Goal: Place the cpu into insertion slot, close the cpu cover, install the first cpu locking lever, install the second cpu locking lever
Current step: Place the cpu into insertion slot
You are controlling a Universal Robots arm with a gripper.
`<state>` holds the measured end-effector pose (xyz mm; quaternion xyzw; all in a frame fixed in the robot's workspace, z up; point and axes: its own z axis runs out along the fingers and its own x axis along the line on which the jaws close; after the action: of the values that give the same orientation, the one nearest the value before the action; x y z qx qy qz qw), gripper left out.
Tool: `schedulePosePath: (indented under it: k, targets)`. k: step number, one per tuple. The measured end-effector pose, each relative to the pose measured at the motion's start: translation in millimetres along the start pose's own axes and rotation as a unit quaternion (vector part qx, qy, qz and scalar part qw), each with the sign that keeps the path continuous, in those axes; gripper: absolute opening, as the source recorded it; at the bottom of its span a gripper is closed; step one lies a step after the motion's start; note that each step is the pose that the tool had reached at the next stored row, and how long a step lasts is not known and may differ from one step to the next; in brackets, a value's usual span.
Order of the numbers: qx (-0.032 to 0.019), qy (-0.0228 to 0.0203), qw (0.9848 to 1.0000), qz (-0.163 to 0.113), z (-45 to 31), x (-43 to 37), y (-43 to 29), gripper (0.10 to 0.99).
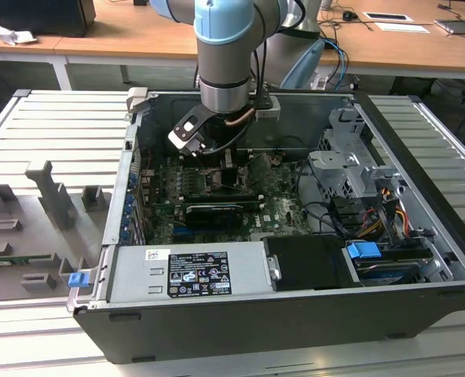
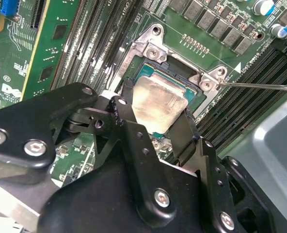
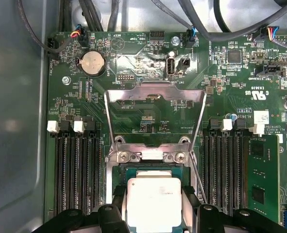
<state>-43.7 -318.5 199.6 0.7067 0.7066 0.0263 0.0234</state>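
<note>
Starting at the exterior view's left, grey fixture blocks [image 1: 56, 196] stand on the slatted table [image 1: 28, 126], and a small blue clip [image 1: 77, 278] sits just beside the corner of the open computer case [image 1: 240, 330]. Inside the case, a power supply [image 1: 193, 271] with a label lies along the near wall. Behind it, the arm [image 1: 225, 71] reaches straight down over the green motherboard [image 1: 280, 204]. Further to the exterior view's right stand the grey drive cage [image 1: 346, 169] and a blue tab [image 1: 364, 252]. In both wrist views the gripper [image 2: 155, 109] [image 3: 154, 194] has its jaws closed narrowly on the cpu [image 2: 158, 99] [image 3: 153, 204], with one black finger [image 2: 184, 131] against each of two opposite edges. The chip, pale metal side up, sits at the insertion slot [image 2: 170, 76] [image 3: 153, 168], within its silvery rim. Whether it is fully seated cannot be told. The cpu cover [image 3: 155, 87] is swung open, its square window showing bare board beyond the slot's hinge. A thin wire locking lever [image 2: 260, 86] stands free beside the slot, unlatched. Rows of black memory slots [image 3: 75, 170] flank the socket on both sides, and a coin battery [image 3: 91, 63] sits on the board beyond the cover.
</note>
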Motion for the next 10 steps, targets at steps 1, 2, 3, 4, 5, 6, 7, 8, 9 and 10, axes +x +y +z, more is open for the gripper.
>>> schedulePosePath:
  k: [1, 2, 3, 4, 5, 6, 7, 8, 9, 10]
  targets:
    - [0.0000, 0.0001, 1.0000, 0.000, 0.1, 0.0, 0.0, 0.537]
    - [0.0000, 0.0001, 1.0000, 0.000, 0.1, 0.0, 0.0, 0.549]
    - [0.0000, 0.0001, 1.0000, 0.000, 0.1, 0.0, 0.0, 0.549]
    - [0.0000, 0.0001, 1.0000, 0.000, 0.2, 0.0, 0.0, 0.616]
    - [0.0000, 0.0000, 1.0000, 0.000, 0.2, 0.0, 0.0, 0.616]
    - [0.0000, 0.0000, 1.0000, 0.000, 0.1, 0.0, 0.0, 0.616]
    - [0.0000, 0.0000, 1.0000, 0.000, -1.1, 0.0, 0.1, 0.616]
    - [0.0000, 0.0000, 1.0000, 0.000, -2.0, 0.0, 0.1, 0.616]
    - [0.0000, 0.0000, 1.0000, 0.000, -2.8, 0.0, 0.2, 0.616]
    - [0.0000, 0.0000, 1.0000, 0.000, -4.2, 0.0, 0.3, 0.616]
